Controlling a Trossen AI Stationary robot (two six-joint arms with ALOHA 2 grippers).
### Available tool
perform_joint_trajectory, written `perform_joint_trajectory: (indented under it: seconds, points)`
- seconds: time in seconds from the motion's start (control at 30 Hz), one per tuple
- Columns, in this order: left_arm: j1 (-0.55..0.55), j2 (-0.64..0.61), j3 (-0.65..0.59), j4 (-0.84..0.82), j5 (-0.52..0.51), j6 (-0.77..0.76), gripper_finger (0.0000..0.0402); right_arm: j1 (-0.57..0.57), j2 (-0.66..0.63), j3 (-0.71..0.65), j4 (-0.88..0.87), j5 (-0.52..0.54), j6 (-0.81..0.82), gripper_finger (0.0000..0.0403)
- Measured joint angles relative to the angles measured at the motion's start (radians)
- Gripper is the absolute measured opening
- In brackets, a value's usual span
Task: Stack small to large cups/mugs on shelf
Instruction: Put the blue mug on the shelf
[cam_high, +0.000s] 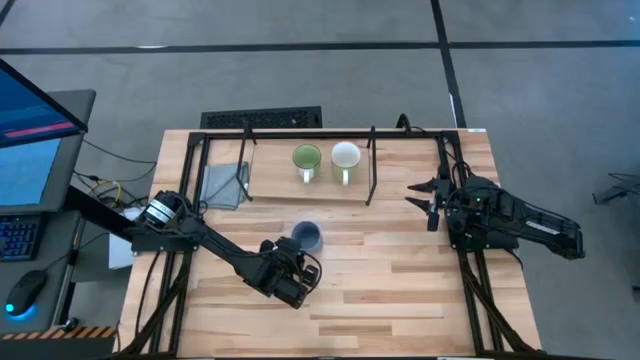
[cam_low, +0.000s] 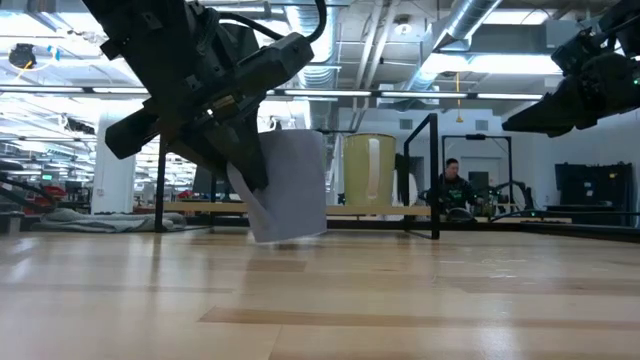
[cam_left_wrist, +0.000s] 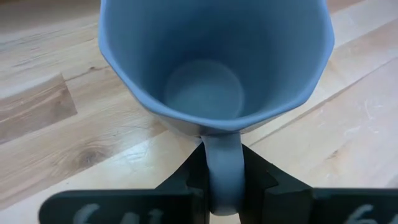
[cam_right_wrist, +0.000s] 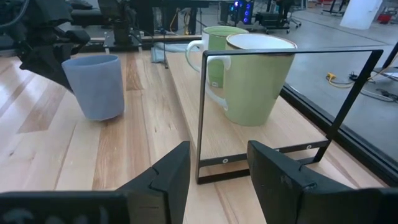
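Now, left pincer (cam_high: 303, 262) clamped on blue mug (cam_high: 307, 237) handle, tilted, right pincer (cam_high: 422, 196) open, empty

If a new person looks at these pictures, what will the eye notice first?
First, the blue-grey mug at mid-table, tilted off the wood, its handle pinched by the left gripper. Next, the green mug and white mug side by side on the shelf, with the open right gripper waiting beside it.

Blue-grey mug (cam_high: 307, 236): uniform matte colour, inside and out. Two mugs on the shelf (cam_high: 275, 188): green (cam_high: 306, 158); pale green outside with white interior (cam_high: 345, 156). Shelf: light wood, black frame. Surface (cam_high: 400, 280): light wood planks, visible grain. Folded cloth (cam_high: 222, 185): grey.
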Motion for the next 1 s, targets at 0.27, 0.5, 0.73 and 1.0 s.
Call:
perform_joint_trajectory:
  seconds: [0.27,0.5,0.73,1.0]
  points:
    - [0.000,-0.004,0.000,-0.010,-0.025,0.003,0.0027,0.000,0.000,0.000,-0.013,0.000,0.000,0.0181]
    - [0.000,-0.007,0.142,-0.286,-0.024,-0.052,0.0027,0.000,0.000,0.000,-0.015,0.000,-0.008,0.0182]
    - [0.005,-0.008,0.310,-0.645,-0.034,-0.183,0.0027,0.000,0.000,0.000,-0.015,0.000,-0.008,0.0181]
    - [0.057,-0.008,0.348,-0.891,-0.027,-0.310,0.0027,0.000,0.000,0.000,-0.016,0.000,-0.008,0.0181]
